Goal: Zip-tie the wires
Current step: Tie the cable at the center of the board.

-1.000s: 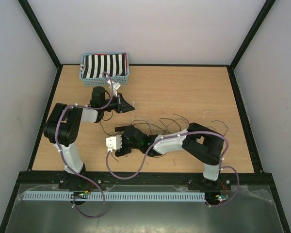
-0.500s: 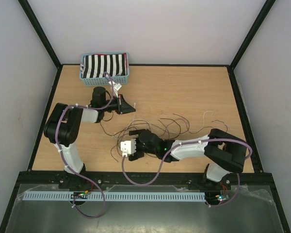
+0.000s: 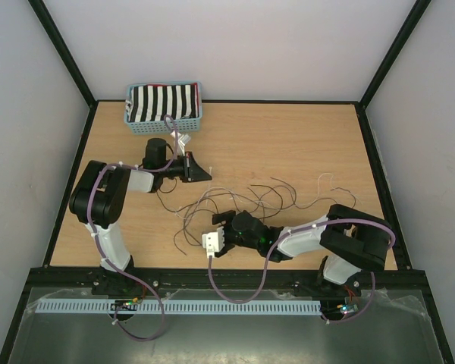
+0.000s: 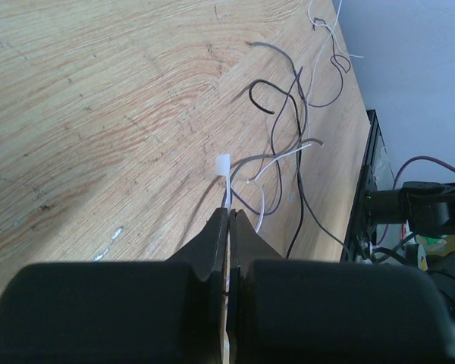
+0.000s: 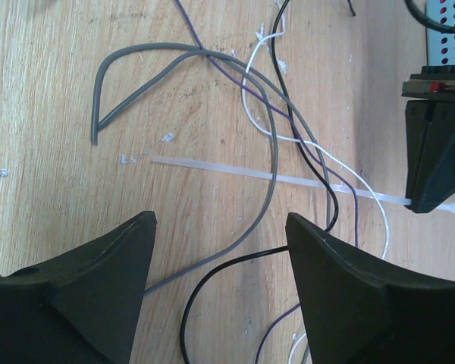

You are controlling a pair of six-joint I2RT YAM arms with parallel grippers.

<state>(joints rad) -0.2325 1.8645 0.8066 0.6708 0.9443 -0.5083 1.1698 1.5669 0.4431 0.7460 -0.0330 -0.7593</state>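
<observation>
Left gripper (image 4: 228,216): jaws pressed together, clamped on a thin pale zip tie (image 4: 224,164); a short length of it with a small square end sticks out past the fingertips.
Left gripper position: low over the table (image 3: 288,136), a little left of the middle of the wood and near the basket.
Right gripper (image 5: 220,221): jaws standing wide apart with nothing gripped; both dark fingers (image 5: 83,288) hang above the table surface.
Right gripper position: near-centre of the table, at the left end of the wire tangle and a short way from the left gripper in the top view.
Zip tie run: in the right wrist view the translucent strip lies flat on the wood, from bare table on the left to the left gripper at the right edge of that view.
Wires (image 5: 269,152): loose on the table, unbundled; grey, black, purple and white strands cross the strip, and several pass through the gap beneath the right gripper's fingers.
Wire over or under strip: the grey strand appears to lie over it; the thinner strands cannot be told.
Wire spread: in the top view, curling loops run from table centre toward the right side.
Basket (image 3: 199,102): blue, at the far-left corner, holding black-and-white striped contents.
</observation>
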